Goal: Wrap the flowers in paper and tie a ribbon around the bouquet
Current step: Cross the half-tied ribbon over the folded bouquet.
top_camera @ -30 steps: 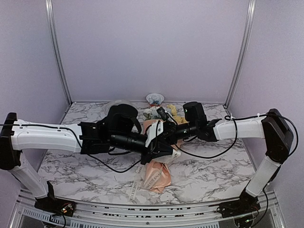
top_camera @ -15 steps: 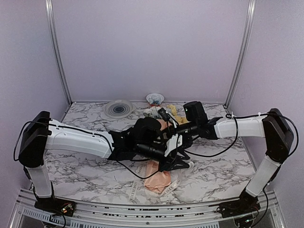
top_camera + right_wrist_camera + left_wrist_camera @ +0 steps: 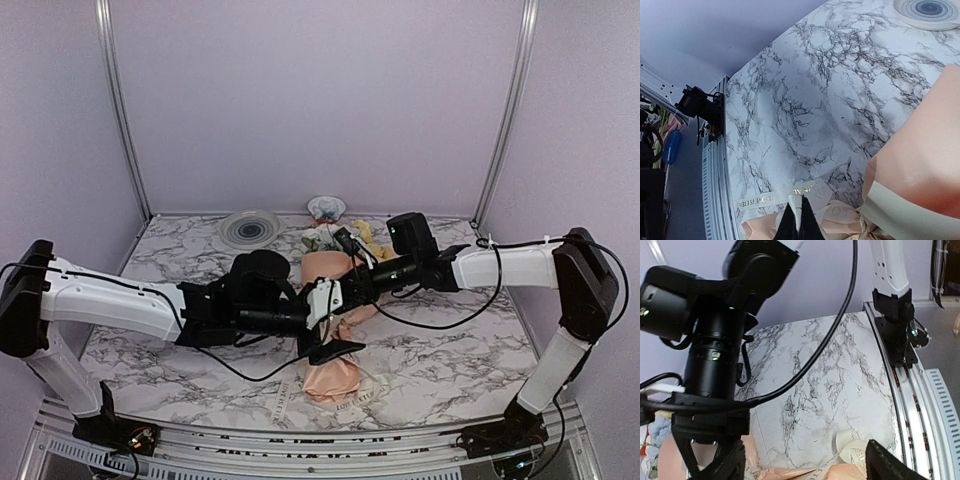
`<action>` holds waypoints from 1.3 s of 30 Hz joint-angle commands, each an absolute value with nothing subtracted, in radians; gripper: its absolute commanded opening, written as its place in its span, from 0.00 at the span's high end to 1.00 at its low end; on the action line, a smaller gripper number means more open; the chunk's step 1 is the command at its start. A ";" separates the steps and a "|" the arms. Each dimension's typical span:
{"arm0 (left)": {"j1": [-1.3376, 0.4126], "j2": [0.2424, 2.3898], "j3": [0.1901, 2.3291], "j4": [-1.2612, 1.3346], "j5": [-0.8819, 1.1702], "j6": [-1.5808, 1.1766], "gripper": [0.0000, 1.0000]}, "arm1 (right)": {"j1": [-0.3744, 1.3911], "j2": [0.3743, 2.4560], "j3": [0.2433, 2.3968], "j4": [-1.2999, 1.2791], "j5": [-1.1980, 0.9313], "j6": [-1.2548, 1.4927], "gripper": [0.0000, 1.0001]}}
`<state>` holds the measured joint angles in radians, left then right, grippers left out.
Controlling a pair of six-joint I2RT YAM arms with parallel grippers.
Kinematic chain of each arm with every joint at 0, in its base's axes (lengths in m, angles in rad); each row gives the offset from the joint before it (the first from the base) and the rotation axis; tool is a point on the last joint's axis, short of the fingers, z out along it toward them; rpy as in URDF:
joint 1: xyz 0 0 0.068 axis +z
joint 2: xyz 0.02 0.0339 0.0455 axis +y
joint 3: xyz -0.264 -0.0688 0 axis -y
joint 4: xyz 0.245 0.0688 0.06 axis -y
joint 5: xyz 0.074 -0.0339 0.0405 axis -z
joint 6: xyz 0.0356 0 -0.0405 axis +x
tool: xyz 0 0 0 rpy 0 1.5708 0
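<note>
Bouquet (image 3: 332, 378) lies crinkled and peach, trailing printed cream ribbon (image 3: 767, 198).

matt, crinkled peach paper (image 3: 925, 150); smooth cream ribbon (image 3: 772, 198); smooth marble-patterned table (image 3: 805, 100).

The light is soft and even and comes from above. The purple walls (image 3: 320, 100) look bright. My arms (image 3: 120, 300) drop faint shadows on the marble table (image 3: 450, 370). The view from above is a bit grainy. In my left wrist view, the fingers (image 3: 887, 462) of my left claw (image 3: 802, 465) are dark and blurry, and the rail (image 3: 910, 405) looks bent near the edge.
</note>
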<state>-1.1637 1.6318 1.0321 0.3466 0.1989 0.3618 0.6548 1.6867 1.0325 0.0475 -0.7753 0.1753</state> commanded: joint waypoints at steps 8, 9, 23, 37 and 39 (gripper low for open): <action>-0.968 1.503 0.631 0.897 0.074 0.030 0.39 | 0.719 1.690 1.073 0.146 -0.704 0.283 1.00; -0.967 1.524 0.630 0.907 0.096 0.024 0.34 | 0.729 1.694 1.074 0.153 -0.695 0.291 1.00; -0.947 1.735 0.729 1.030 0.197 -0.075 0.59 | 0.776 1.726 1.099 0.185 -0.688 0.332 1.00; -0.940 1.763 0.679 1.110 0.210 -0.095 1.00 | 0.687 1.657 1.138 -0.078 -0.616 0.176 0.76; -0.939 1.768 0.676 1.128 0.207 -0.096 1.00 | 0.685 1.667 1.169 -0.155 -0.625 0.120 0.70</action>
<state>-0.9379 1.7538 0.6876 1.0336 0.1871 -0.0902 0.7143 1.6825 1.1015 -0.0025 -0.6369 0.2195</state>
